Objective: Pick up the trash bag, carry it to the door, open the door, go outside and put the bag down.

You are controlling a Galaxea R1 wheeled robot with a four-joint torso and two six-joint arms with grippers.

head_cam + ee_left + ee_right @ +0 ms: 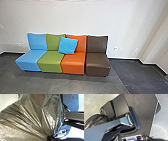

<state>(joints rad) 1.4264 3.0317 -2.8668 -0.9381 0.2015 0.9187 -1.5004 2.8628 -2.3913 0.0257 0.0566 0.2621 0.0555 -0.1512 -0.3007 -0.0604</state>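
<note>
The trash bag (32, 117), dark, shiny and thin, spreads across much of the left wrist view. Its folds draw together into a tight bunch where my left gripper (50, 137) is shut on it. In the right wrist view, a piece of crumpled dark bag (97, 120) shows beyond the robot's own plate and jointed bar. How my right gripper stands cannot be made out.
A row of joined seats in blue, green, orange and brown (97, 67) stands against a pale wall (82, 17). A bright blue cushion (68, 45) leans on the backrests. Dark grey floor (57, 83) lies before them; the wall juts out at the right.
</note>
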